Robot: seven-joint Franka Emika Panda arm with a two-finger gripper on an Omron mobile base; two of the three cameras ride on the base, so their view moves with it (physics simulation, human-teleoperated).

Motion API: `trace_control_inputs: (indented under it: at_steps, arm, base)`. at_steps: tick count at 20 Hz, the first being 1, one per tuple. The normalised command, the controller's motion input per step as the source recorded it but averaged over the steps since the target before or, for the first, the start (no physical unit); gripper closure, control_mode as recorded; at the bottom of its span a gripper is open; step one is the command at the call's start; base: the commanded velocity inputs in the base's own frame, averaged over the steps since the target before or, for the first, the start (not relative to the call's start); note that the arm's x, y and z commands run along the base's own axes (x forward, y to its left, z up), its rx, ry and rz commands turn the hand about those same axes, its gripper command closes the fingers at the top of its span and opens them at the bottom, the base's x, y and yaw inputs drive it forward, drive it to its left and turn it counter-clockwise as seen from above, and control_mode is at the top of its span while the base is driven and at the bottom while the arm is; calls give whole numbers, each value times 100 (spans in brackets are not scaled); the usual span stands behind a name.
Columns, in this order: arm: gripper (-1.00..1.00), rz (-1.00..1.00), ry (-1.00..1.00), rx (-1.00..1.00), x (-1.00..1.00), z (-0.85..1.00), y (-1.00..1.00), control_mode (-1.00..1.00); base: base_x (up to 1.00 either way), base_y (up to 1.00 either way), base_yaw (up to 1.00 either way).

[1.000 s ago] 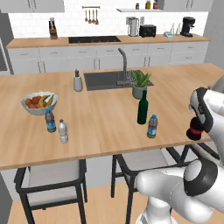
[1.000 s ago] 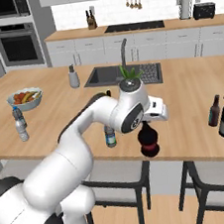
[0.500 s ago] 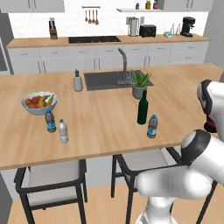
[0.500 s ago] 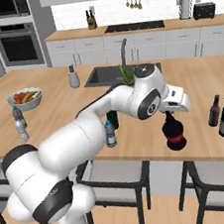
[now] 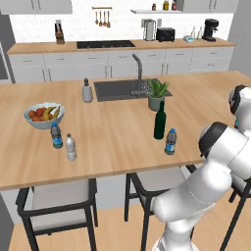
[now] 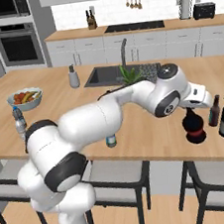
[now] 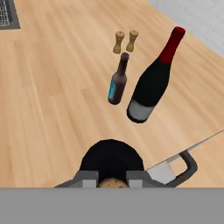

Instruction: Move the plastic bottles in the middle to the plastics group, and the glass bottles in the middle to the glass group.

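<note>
Currently the claw (image 7: 111, 178) is closed on the neck of the squat black bottle (image 6: 194, 128), whose round dark shoulder is seen directly below the hand in the hand view, with a cork-coloured top between the finger tips. In the right base view this bottle is held upright with its red band low on the body; its base appears to be at or just above the desk (image 6: 152, 138), and contact cannot be confirmed.

Just to the right of it the glass group is found: a small dark bottle with a blue label (image 7: 117, 85) nearest, and a tall wine bottle with a red cap (image 7: 151, 87) just beyond. Two small brown shakers (image 7: 125, 41) stand farther back. The held bottle is judged to be already beside this group, so the coming move is probably a short lowering and release, with its long axis kept vertical.

The arm is stretched far to the right across the near edge of the desk, with the hand pointing down.

Well to the left, the green wine bottle (image 5: 160, 120) and the blue-labelled water bottle (image 5: 170, 142) remain in the middle.
</note>
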Motion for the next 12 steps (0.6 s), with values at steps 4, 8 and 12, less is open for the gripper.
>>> trace_control_inputs:
  at_steps: [4,8,12]
  arm:
    - [100,0,-1,0,30,-2,-36,-100]
    - [100,0,0,0,27,-10,-21,-100]
    - [100,0,9,0,32,-16,-19,-100]
  base:
    - [0,0,0]
    - [0,0,0]
    - [0,0,0]
